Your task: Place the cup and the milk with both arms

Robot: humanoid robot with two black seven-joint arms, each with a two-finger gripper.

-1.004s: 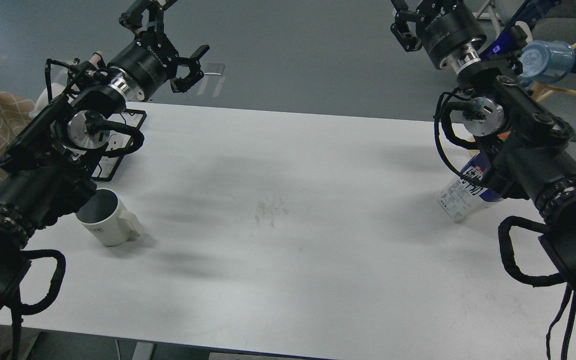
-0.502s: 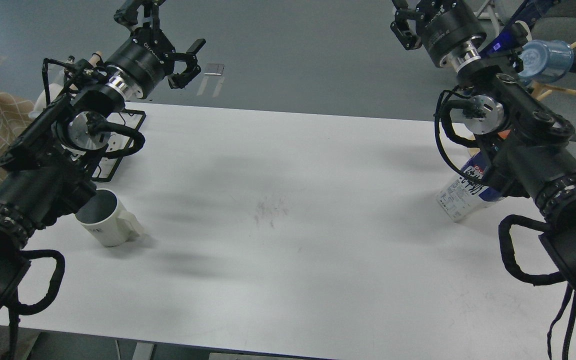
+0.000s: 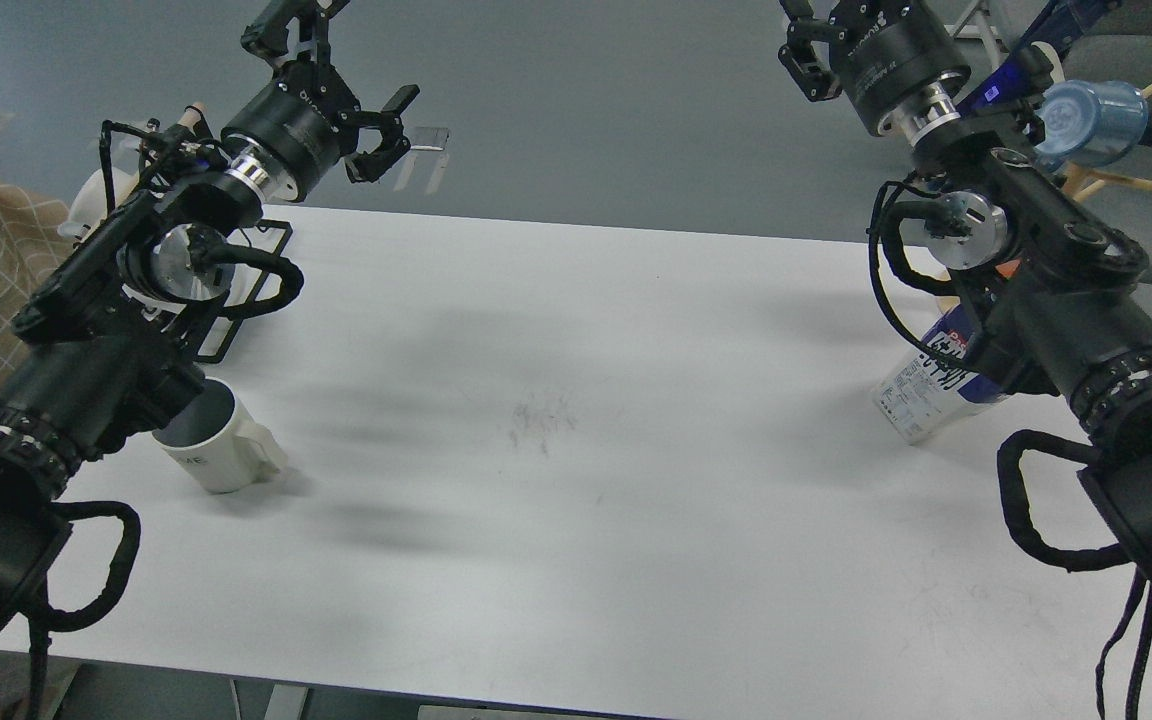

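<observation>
Both arms barely moved. Left hand (image 3: 376,135), fingers apart, hangs high behind the white cup (image 3: 219,447); right hand's (image 3: 804,55) fingers unclear. Next, reach down toward cup and blue-white milk carton (image 3: 928,385).

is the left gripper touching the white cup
Apart. The head view shows the left gripper raised beyond the table's far edge, while the white cup sits on the table nearer the camera.

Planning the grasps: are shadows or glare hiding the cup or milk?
Head view: no glare; soft arm shadows smear the table centre only. The cup is sharp, its rim partly behind the left arm. The milk carton is partly hidden by the right arm.
</observation>
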